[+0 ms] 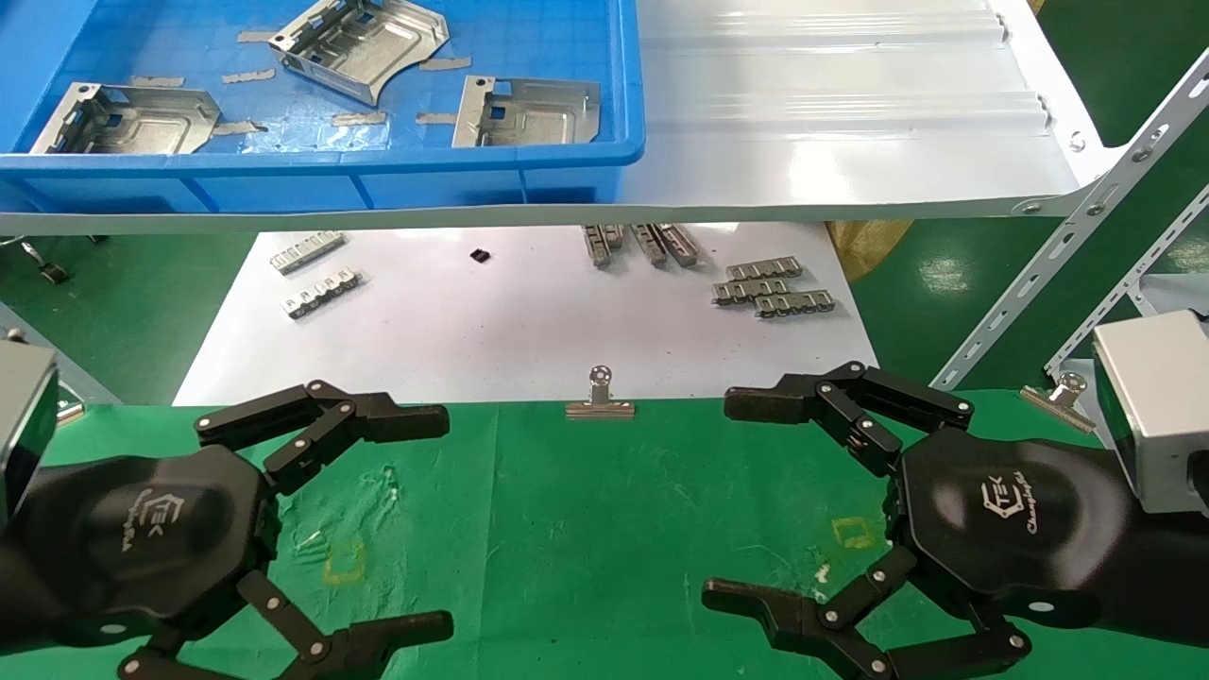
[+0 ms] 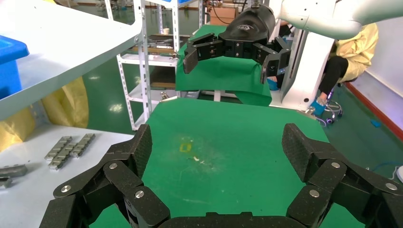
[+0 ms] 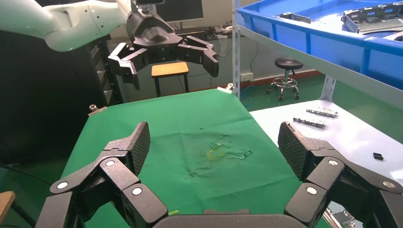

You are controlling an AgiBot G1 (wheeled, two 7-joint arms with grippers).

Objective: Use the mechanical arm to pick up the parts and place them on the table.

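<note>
Three silver stamped parts lie in a blue bin on the shelf at the back: one at the left [image 1: 127,118], one in the middle [image 1: 359,42], one at the right [image 1: 529,111]. Some also show in the right wrist view [image 3: 370,14]. My left gripper [image 1: 446,521] hovers open and empty over the left of the green-cloth table [image 1: 604,529], in front of the bin. In its own wrist view [image 2: 218,147] only cloth lies between the fingers. My right gripper [image 1: 720,499] is open and empty over the table's right side, as its wrist view [image 3: 214,142] also shows.
The blue bin [image 1: 378,179] sits on a glossy white shelf [image 1: 831,123] overhanging a white sheet [image 1: 519,331] with toothed strips [image 1: 774,288]. Binder clips [image 1: 600,397] hold the cloth's far edge. Slotted shelf struts [image 1: 1058,264] stand at the right. Yellow squares [image 1: 345,562] mark the cloth.
</note>
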